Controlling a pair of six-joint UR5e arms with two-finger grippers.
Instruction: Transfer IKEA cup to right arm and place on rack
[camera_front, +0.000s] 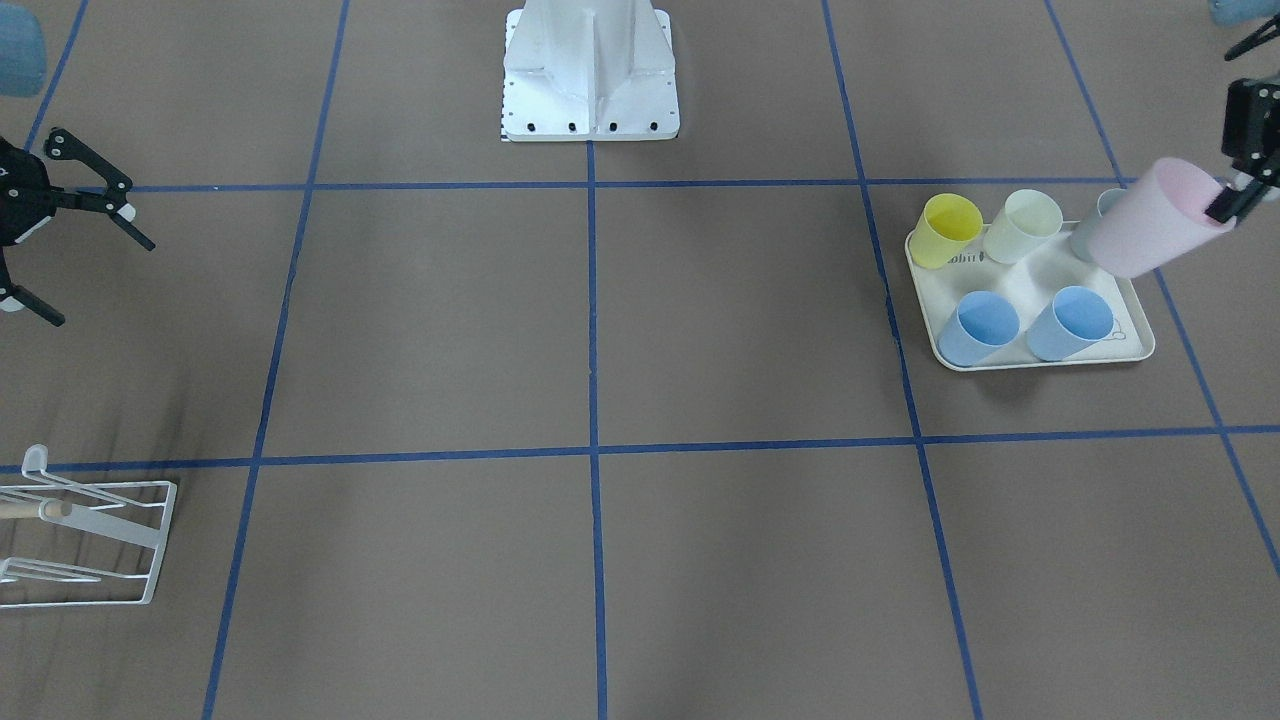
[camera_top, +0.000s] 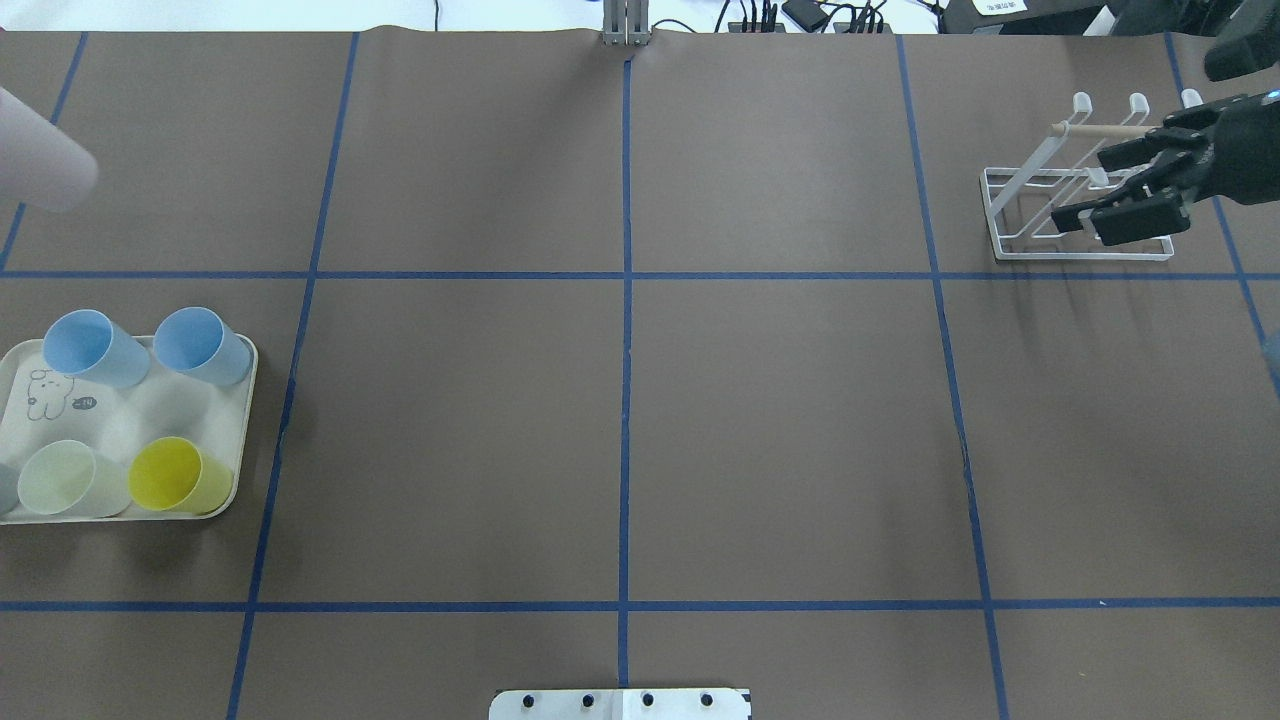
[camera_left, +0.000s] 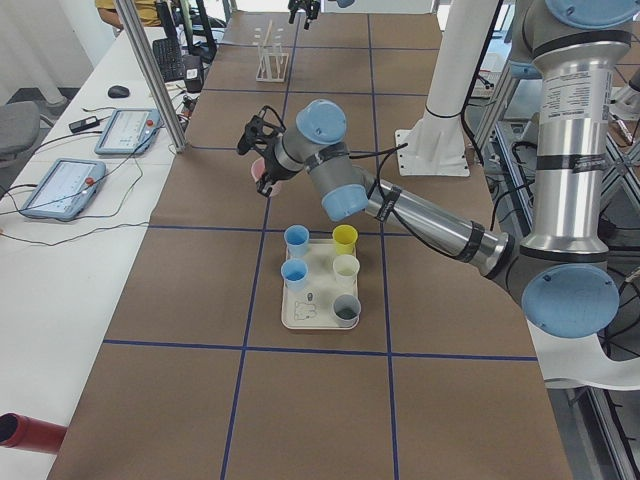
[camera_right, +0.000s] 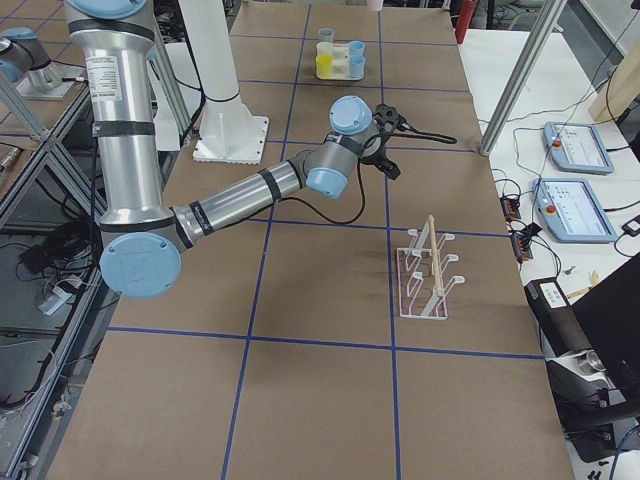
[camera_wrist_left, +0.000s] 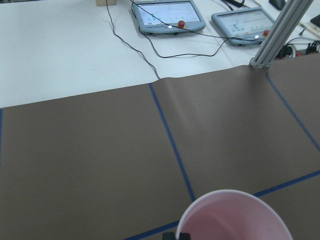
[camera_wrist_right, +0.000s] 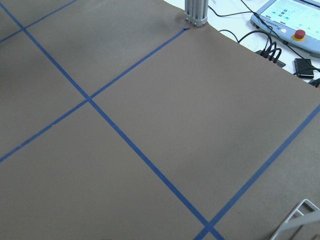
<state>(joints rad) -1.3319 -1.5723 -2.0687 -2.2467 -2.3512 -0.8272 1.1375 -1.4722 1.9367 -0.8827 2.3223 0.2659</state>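
Note:
My left gripper (camera_front: 1226, 203) is shut on the rim of a pink cup (camera_front: 1152, 217) and holds it tilted in the air above the far corner of the tray. The cup also shows in the overhead view (camera_top: 42, 150), the exterior left view (camera_left: 268, 172) and the left wrist view (camera_wrist_left: 235, 216). My right gripper (camera_front: 103, 282) is open and empty, and in the overhead view (camera_top: 1084, 190) it hovers over the white wire rack (camera_top: 1040, 205). The rack (camera_front: 90, 545) holds no cup. It also shows in the exterior right view (camera_right: 428, 272).
A cream tray (camera_front: 1138, 350) holds two blue cups (camera_front: 980, 328), a yellow cup (camera_front: 948, 230), a pale green cup (camera_front: 1022, 226) and a grey one partly hidden behind the pink cup. The robot's white base (camera_front: 590, 75) stands at the table's middle edge. Blue tape lines grid the brown table.

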